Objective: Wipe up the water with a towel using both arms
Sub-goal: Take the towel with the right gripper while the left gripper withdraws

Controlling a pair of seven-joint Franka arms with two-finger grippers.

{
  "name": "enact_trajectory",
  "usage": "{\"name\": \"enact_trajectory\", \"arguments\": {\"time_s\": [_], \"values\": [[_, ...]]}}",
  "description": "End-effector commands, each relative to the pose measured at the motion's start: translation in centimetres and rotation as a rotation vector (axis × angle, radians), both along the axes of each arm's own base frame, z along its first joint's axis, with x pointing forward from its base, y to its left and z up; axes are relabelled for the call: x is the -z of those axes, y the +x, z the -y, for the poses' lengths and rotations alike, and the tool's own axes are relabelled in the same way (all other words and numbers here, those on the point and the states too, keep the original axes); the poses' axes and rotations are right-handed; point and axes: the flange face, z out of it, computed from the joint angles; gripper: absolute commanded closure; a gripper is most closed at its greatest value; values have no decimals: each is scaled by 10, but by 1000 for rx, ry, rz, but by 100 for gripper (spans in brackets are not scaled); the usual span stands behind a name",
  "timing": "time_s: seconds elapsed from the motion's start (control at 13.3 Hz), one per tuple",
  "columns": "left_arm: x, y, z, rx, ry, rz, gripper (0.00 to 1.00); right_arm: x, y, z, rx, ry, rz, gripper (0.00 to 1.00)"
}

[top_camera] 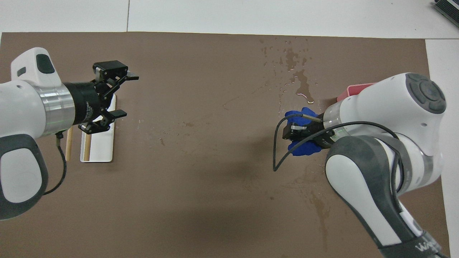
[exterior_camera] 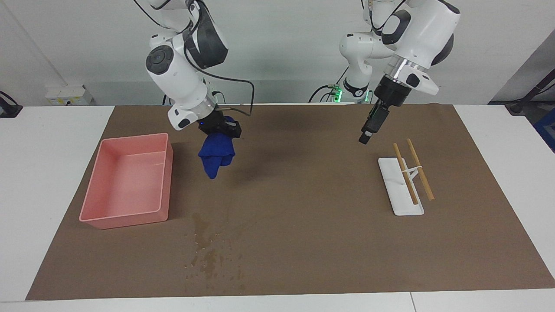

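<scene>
The right gripper (exterior_camera: 219, 132) is hanging in the air over the brown mat (exterior_camera: 303, 225), just beside the pink tray (exterior_camera: 125, 182), its fingers pinching the top of a bunched blue towel (exterior_camera: 217, 154); the towel is dangling clear of the mat — in the overhead view it is showing as blue folds (top_camera: 299, 148) on either side of the gripper (top_camera: 292, 130). The water (exterior_camera: 208, 255) is lying on the mat as glossy dark blotches and small specks, farther from the robots than the towel and near the mat's outer edge, toward the right arm's end of the table; in the overhead view the wet patch (top_camera: 294, 71) is sitting above the towel, with fainter streaks trailing toward the middle of the mat. The pink tray is resting on the mat beside the water, nearer to the robots than the blotches. The left gripper (exterior_camera: 364, 138) is moving through the air over the mat, near a white rack (exterior_camera: 401, 190) carrying two wooden sticks (exterior_camera: 418, 169) — its fingers (top_camera: 120, 114) are standing spread apart, holding nothing; the rack is lying well apart from the water, toward the left arm's end of the table.
</scene>
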Motion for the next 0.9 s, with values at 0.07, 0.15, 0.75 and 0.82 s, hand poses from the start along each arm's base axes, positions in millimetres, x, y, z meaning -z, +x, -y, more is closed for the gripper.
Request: {"name": "enact_trajectory", "arguments": {"time_s": [0.07, 0.15, 0.75, 0.82], "values": [[20, 10, -44, 325, 285, 29, 0, 57, 35, 4, -167, -59, 135, 100], [25, 14, -55, 429, 360, 28, 0, 69, 43, 4, -185, -78, 166, 100], [4, 24, -87, 956, 548, -160, 0, 112, 149, 49, -317, -158, 528, 100], [4, 23, -87, 956, 546, -161, 0, 119, 161, 48, -309, -154, 552, 100]]}}
